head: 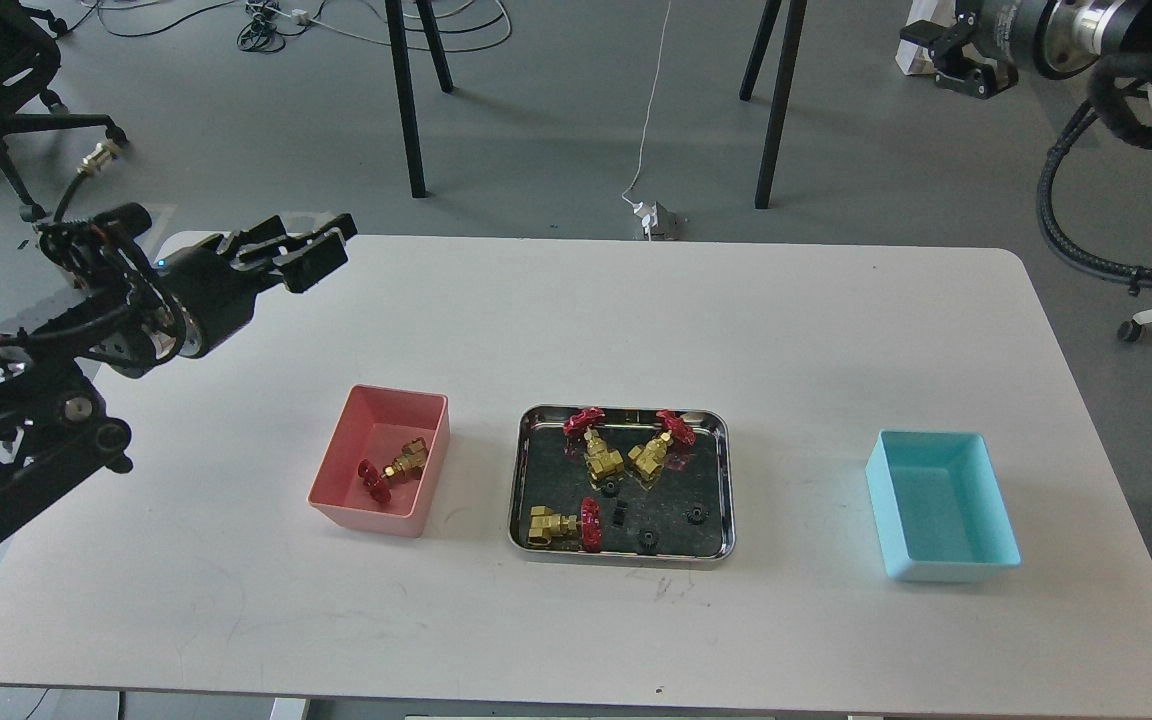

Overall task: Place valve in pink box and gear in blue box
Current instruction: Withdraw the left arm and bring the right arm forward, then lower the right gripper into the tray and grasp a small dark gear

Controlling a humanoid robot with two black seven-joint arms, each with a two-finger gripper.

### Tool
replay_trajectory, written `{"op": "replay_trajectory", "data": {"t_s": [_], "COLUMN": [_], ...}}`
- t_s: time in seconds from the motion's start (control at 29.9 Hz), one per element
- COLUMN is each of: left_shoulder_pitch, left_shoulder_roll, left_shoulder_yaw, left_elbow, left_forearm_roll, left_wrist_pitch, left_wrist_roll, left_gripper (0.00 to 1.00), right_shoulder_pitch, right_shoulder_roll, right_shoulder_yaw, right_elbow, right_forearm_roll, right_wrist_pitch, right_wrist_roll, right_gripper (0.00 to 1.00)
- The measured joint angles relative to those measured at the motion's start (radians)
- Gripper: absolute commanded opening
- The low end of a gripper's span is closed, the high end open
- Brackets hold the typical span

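Note:
One brass valve (392, 471) with a red handwheel lies inside the pink box (373, 516). Three more valves (596, 448) lie in the steel tray (521, 480), along with several tiny black gears (695, 516). The blue box (948, 571) stands at the right and holds nothing. My left gripper (319, 247) is open and empty, raised over the table's far left corner, well away from the pink box. My right gripper (941, 48) is up at the top right, off the table, too small and dark to read.
The white table (576, 320) carries the pink box, the tray and the blue box in a row. Chair and table legs, cables and an office chair stand on the floor beyond the far edge.

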State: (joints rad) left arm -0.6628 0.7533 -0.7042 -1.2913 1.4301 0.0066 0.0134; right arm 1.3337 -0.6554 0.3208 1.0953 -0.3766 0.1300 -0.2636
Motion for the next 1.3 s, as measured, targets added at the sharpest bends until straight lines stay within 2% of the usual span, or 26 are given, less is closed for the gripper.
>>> {"op": "replay_trajectory", "data": {"t_s": [0.2, 0.3, 0.5, 0.67, 1.14, 1.3], "left_shoulder_pitch": [-0.229, -0.319, -0.421, -0.454, -0.462, -0.463], "left_shoulder_roll": [0.0, 0.0, -0.004, -0.006, -0.01, -0.01], "left_shoulder_yaw": [-0.021, -0.023, -0.023, -0.025, -0.067, -0.076], "left_elbow": [0.138, 0.194, 0.247, 0.26, 0.268, 0.268], "left_forearm_roll": [-0.338, -0.413, -0.498, -0.503, -0.504, -0.504], "left_wrist_pitch": [0.003, 0.004, 0.004, 0.009, 0.012, 0.012], "left_wrist_roll": [-0.001, -0.004, -0.004, -0.006, -0.01, -0.01], "left_gripper": [0.95, 0.95, 0.95, 0.95, 0.95, 0.95], "right_shoulder_pitch": [-0.015, -0.021, -0.062, -0.08, -0.106, -0.172], "right_shoulder_roll": [0.012, 0.017, 0.078, 0.143, 0.203, 0.244], "right_shoulder_yaw": [-0.092, -0.124, -0.181, -0.279, -0.493, -0.502], "right_elbow": [0.128, 0.18, 0.273, 0.327, 0.369, 0.361], "right_forearm_roll": [-0.274, -0.445, -0.768, -0.949, -1.114, -1.183], "right_wrist_pitch": [0.273, 0.344, 0.359, 0.359, 0.359, 0.359], "right_wrist_roll": [-0.003, -0.002, 0.002, 0.002, 0.004, 0.006], "right_gripper": [0.99, 0.99, 0.99, 0.99, 0.98, 0.92]}}
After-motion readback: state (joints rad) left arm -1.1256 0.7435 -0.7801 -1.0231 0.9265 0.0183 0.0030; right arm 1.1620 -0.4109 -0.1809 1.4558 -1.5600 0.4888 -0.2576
